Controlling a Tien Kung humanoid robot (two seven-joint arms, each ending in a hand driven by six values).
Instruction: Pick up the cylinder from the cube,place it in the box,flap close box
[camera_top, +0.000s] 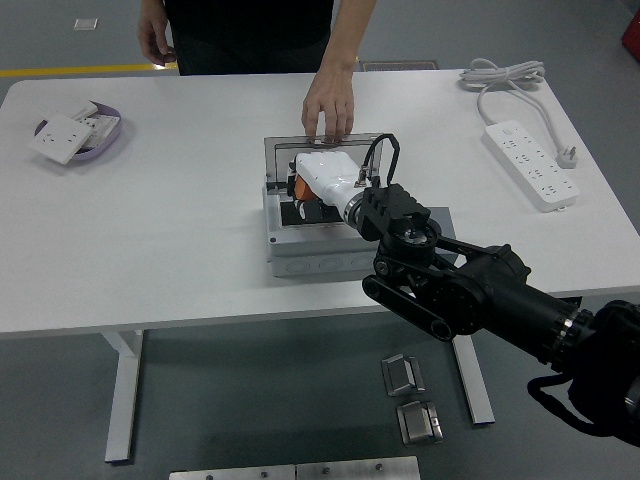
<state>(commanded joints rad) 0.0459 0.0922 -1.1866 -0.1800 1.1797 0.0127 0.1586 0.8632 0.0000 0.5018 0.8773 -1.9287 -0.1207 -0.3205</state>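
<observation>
One hand was at work: your right hand (318, 180) hung over the open grey box (325, 250), fingers wrapped round the orange cylinder (298, 186). Behind it, a person's hand (329, 103) rested on the raised lid (322, 143).

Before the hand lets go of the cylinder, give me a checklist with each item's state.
1. Cylinder in the right hand: ok, orange shows under the white hand.
2. Hand over the box opening: ok.
3. Lid open: ok, standing up behind the hand.
4. Person's hand clear of the box: not ok, its fingers rest at the lid's top edge.
5. Cylinder low enough inside to drop: cannot tell, the hand hides it.
6. Left arm clear: cannot tell, not in view.
</observation>
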